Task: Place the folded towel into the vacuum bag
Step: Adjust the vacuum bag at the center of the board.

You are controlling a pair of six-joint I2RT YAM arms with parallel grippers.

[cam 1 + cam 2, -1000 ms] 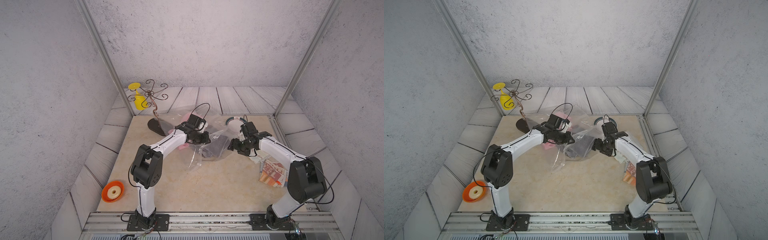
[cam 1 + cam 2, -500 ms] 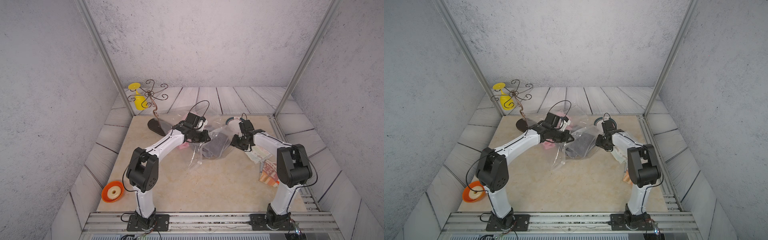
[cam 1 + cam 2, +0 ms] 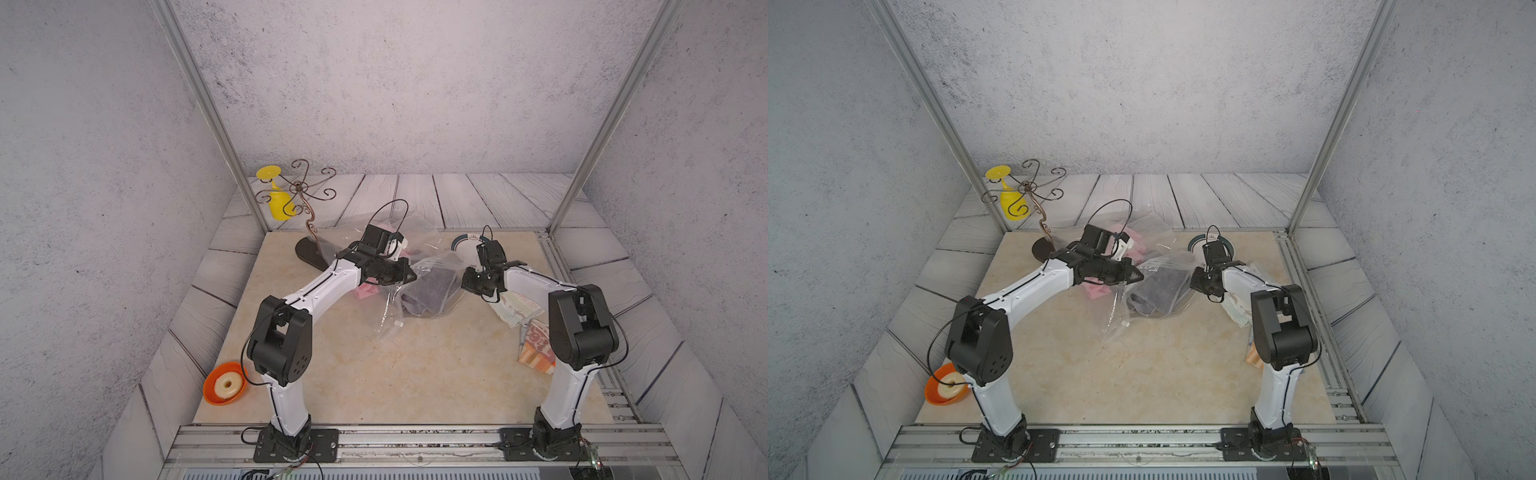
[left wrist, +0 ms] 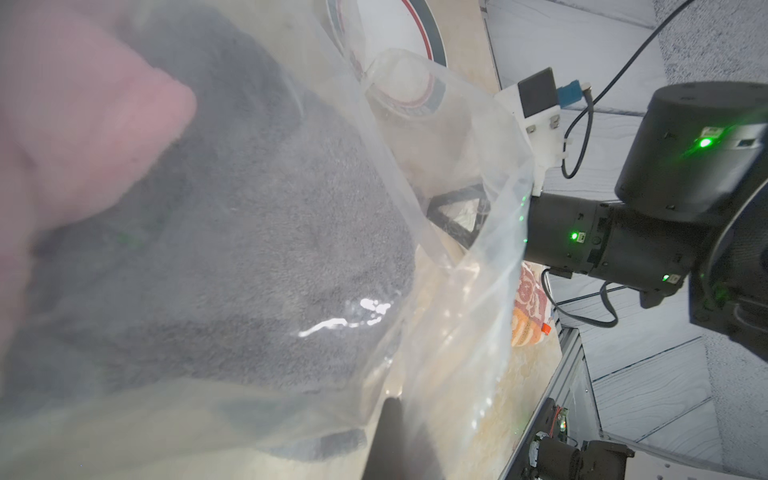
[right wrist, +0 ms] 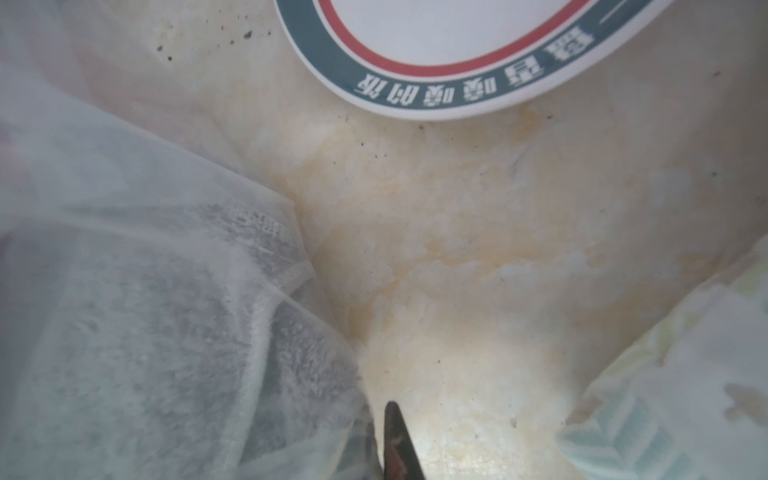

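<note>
L gripper clamped on clear crinkly plastic vacuum bag, folded grey towel inside; R gripper closed beside bag.

Grey fluffy folded towel; clear crinkly plastic vacuum bag; pink soft cloth. White round plate, teal and red rim rings. Beige marbled tabletop. My arms white, joints black.

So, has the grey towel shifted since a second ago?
No. In both top views the grey towel sits inside the vacuum bag at the same spot as before, nearer the camera than the plate.
</note>
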